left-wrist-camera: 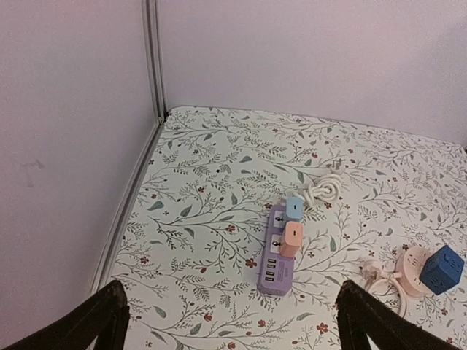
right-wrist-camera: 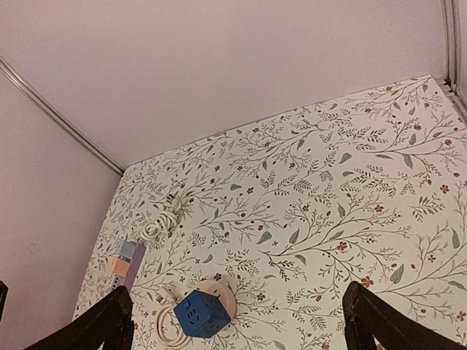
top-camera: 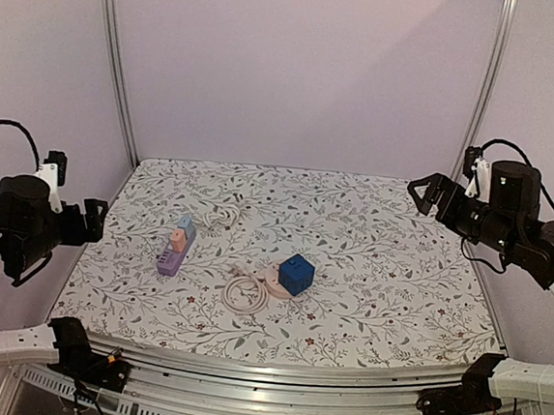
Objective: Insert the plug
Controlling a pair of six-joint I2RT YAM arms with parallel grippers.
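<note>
Both arms hang raised at the sides of the table (top-camera: 397,276), left gripper (top-camera: 99,221) and right gripper (top-camera: 417,197) each with fingers apart and empty. The plug (left-wrist-camera: 370,270) lies loose at the coiled cord (top-camera: 246,293) beside the blue cube (top-camera: 295,273), near the power strip (top-camera: 173,249), seemingly awaiting pickup.

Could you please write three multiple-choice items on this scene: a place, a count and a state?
1. In the top view, the blue cube socket lies where from the purple power strip? A left B right C on it
2. How many adapters sit on the strip? A one B two C four
3. The left end effector is: A open, empty B shut on a cable C shut on the cube
B, cube right of strip; B, one blue, one orange; A, fingers apart, nothing between.
</note>
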